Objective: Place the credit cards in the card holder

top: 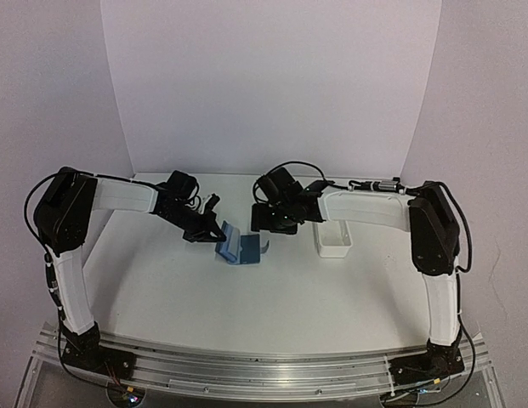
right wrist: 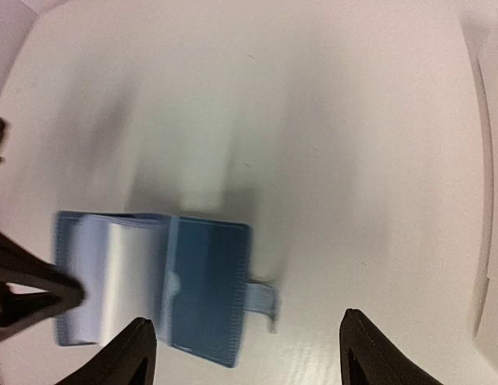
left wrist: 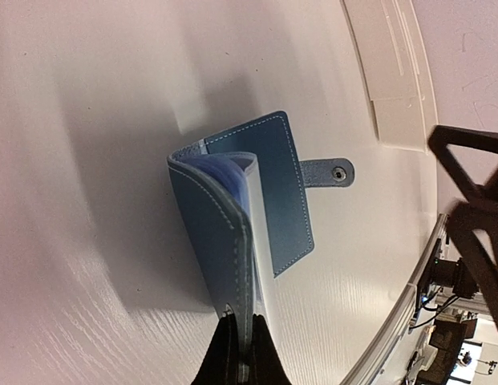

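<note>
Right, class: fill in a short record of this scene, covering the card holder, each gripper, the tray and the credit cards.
card holder: dark blue, open; one cover flat on the table, the other lifted; snap tab sticking out
left gripper: shut on the lifted cover
right gripper: open, holding nothing, over the card holder
tray: white, right of the card holder, not touching it
credit cards: none clearly visible
</note>
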